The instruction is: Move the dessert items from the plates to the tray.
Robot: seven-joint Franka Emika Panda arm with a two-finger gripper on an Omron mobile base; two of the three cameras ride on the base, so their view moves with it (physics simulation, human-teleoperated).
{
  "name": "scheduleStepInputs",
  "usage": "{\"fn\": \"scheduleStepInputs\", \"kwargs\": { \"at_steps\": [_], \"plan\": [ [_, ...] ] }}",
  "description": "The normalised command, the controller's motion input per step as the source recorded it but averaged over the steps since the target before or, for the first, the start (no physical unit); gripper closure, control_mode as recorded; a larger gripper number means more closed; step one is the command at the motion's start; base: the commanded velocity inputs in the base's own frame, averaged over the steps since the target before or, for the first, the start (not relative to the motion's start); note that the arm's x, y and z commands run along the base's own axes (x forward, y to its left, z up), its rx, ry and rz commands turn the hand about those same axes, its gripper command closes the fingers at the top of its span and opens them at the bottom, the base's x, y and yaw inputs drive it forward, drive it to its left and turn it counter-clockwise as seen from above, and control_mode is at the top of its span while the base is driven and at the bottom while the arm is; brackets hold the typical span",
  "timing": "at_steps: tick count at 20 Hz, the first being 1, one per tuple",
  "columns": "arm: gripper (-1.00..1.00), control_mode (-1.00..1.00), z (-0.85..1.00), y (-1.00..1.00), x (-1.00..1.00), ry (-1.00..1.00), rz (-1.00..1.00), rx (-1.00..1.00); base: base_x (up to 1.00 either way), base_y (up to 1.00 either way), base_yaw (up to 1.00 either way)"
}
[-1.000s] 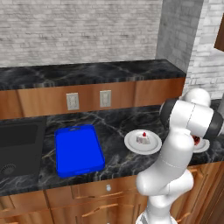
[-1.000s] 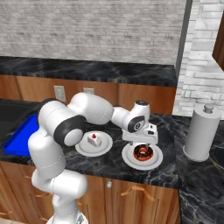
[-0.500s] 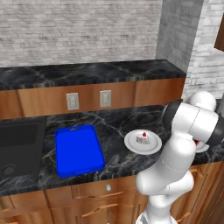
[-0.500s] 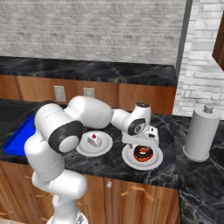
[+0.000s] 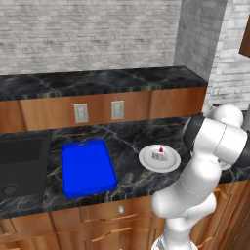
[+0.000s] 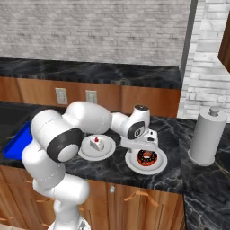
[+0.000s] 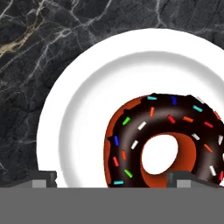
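The tool [image 6: 140,148] hung spread over the dark chocolate ring donut with coloured sprinkles [image 7: 164,140], which lay on its round white plate [image 7: 83,105]. The white cherry-topped cake piece [image 5: 158,154] sat on the other plate [image 5: 146,161], beside the flat blue tray [image 5: 88,168] on the black marble tabletop [image 5: 132,139].

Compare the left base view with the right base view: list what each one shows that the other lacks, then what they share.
Left base view: the blue tray in full outline, with the dark sink basin beside it.

Right base view: the chocolate donut on its plate, the open tool just over it, and a grey canister to the side.

Both: the cake piece with its cherry on the other plate, the two wall outlets, and the black marble counter.
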Motion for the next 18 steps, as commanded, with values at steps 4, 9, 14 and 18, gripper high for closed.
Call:
{"fn": "scheduleStepInputs", "kwargs": {
  "at_steps": [4,9,14,18],
  "plan": [
    [-1.00,-1.00,-0.01,0.08,0.00,0.00,0.00,0.00,0.00,0.00,0.00],
    [-1.00,-1.00,-0.18,0.00,0.00,0.00,0.00,0.00,0.00,0.00,0.00],
    [-1.00,-1.00,-0.13,0.00,0.00,0.00,0.00,0.00,0.00,0.00,0.00],
    [-1.00,-1.00,-0.07,0.00,0.00,0.02,0.00,0.00,0.00,0.00,0.00]
  ]
}}
